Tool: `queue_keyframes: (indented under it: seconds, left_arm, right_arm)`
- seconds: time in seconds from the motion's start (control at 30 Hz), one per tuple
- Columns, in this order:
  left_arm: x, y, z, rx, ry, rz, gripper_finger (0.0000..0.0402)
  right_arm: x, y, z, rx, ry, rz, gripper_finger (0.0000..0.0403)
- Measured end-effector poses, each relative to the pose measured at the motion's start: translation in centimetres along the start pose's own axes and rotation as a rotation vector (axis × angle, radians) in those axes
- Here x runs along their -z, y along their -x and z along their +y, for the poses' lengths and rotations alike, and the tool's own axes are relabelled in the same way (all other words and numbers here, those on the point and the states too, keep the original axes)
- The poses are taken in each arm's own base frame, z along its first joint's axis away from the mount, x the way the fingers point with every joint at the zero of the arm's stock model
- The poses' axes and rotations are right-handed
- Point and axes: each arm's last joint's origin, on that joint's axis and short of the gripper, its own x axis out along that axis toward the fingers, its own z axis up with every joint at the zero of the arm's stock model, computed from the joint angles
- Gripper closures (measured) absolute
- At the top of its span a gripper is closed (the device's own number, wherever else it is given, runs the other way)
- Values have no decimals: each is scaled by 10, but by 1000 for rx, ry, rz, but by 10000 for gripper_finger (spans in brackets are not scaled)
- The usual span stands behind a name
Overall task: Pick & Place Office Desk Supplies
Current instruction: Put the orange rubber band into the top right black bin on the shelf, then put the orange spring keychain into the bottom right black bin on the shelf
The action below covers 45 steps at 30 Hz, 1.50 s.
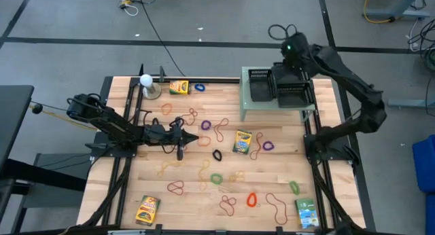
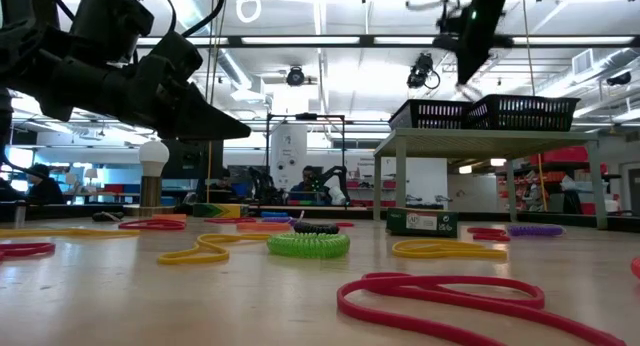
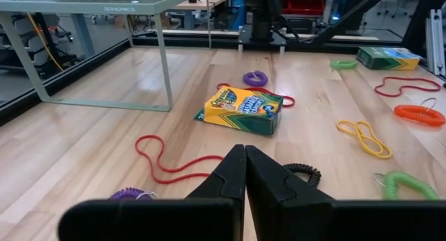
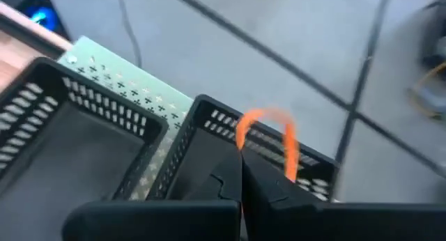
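The right gripper (image 4: 242,164) is clenched on an orange band (image 4: 268,140) above the right basket (image 4: 209,140). The left gripper (image 3: 244,164) is closed, empty, near the crayon box (image 3: 242,110).

The left gripper (image 1: 192,138) is held closed, its arm stretched low over the tabletop's middle. The right gripper (image 4: 242,161) is raised near the far right corner, fingers pinched together.

A light wooden table (image 1: 136,187) was seen. Bands in red (image 1: 227,206), orange (image 1: 251,200), green (image 1: 216,178), purple (image 1: 268,146) and black (image 1: 217,155) were spread over it. The crayon box (image 1: 242,141) was yellow and green. Black baskets (image 1: 283,89) were set on a pale green stand (image 1: 245,106). An orange band (image 4: 268,140) was seen above one basket.
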Motion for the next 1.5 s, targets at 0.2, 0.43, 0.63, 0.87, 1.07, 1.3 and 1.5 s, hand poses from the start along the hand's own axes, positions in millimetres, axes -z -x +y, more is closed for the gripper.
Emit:
queue_keyframes:
  seconds: [0.2,0.43,0.63,0.87,1.07,1.3,1.5]
  left_arm:
    - [0,0,0,5,-7,0,390]
    - [0,0,0,5,-13,0,390]
    - [0,0,0,4,32,0,390]
    - [0,0,2,-56,32,-3,390]
    - [-1,0,3,-98,-7,-12,390]
    - [-2,0,3,-101,-14,-19,390]
    - [-2,0,3,-100,-35,-17,390]
  right_arm:
    - [9,-48,-12,-2,6,114,403]
    - [14,-51,-9,-12,8,135,372]
    - [16,-38,-7,2,19,114,293]
    - [17,24,6,-57,61,-35,277]
    - [50,64,52,-280,145,-219,369]
    - [107,69,119,-466,228,-356,387]
    - [153,61,167,-611,212,-517,398]
